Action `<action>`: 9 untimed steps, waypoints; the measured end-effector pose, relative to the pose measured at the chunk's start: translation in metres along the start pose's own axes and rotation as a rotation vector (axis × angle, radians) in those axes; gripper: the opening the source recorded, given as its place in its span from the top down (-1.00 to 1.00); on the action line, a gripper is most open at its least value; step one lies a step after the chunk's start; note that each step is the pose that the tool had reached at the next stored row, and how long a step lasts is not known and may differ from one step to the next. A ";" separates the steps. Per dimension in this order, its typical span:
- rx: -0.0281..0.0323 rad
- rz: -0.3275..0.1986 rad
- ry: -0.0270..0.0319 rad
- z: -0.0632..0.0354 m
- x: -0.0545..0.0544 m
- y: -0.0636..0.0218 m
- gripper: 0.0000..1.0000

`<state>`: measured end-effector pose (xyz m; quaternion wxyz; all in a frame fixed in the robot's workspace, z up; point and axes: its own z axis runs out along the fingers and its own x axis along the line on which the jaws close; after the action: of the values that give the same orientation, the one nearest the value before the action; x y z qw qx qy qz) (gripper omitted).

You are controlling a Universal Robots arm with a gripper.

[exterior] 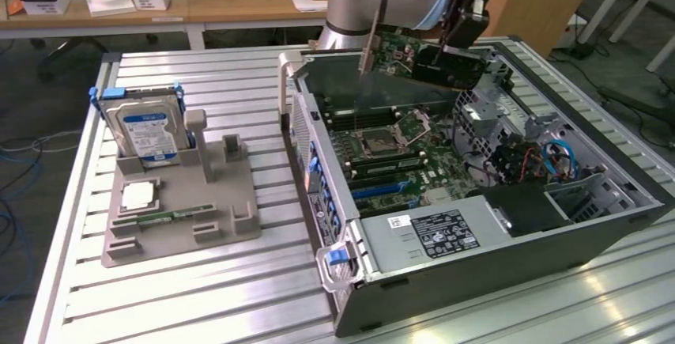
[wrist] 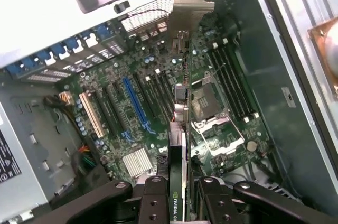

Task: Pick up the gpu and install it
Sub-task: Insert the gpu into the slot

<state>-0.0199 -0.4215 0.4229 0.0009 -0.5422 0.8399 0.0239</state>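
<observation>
The gpu point(exterior: 422, 59), a dark card with a green back and a silver bracket point(exterior: 367, 43) at one end, hangs tilted in the air over the far end of the open computer case point(exterior: 348, 281). My gripper point(exterior: 464, 34) is shut on its upper edge. In the wrist view the gpu point(wrist: 178, 134) shows edge-on between my gripper's point(wrist: 178, 205) black fingers point(wrist: 153, 203), with its bracket point(wrist: 187, 18) pointing away from me. Below it lies the motherboard point(wrist: 132, 129) with a blue slot point(wrist: 136, 105) and black slots beside it. The card is well clear of the board.
On the exterior view's left stands a grey holder point(exterior: 237, 221) with the blue-labelled hard drive point(exterior: 145, 126) upright, a processor point(exterior: 139, 195) and a green memory stick point(exterior: 164, 218). The case holds a CPU socket point(exterior: 382, 142), a power supply point(exterior: 438, 229) and blue cables point(exterior: 557, 158).
</observation>
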 end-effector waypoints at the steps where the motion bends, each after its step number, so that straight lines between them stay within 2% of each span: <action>1: 0.0006 -0.017 0.0002 0.0008 0.000 0.0000 0.47; 6: 0.0050 -0.104 0.0006 0.0045 0.000 -0.0001 0.47; 9: 0.0103 -0.151 -0.0003 0.0062 0.000 -0.0002 0.47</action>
<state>-0.0200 -0.4215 0.4167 0.0056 -0.6041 0.7967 0.0196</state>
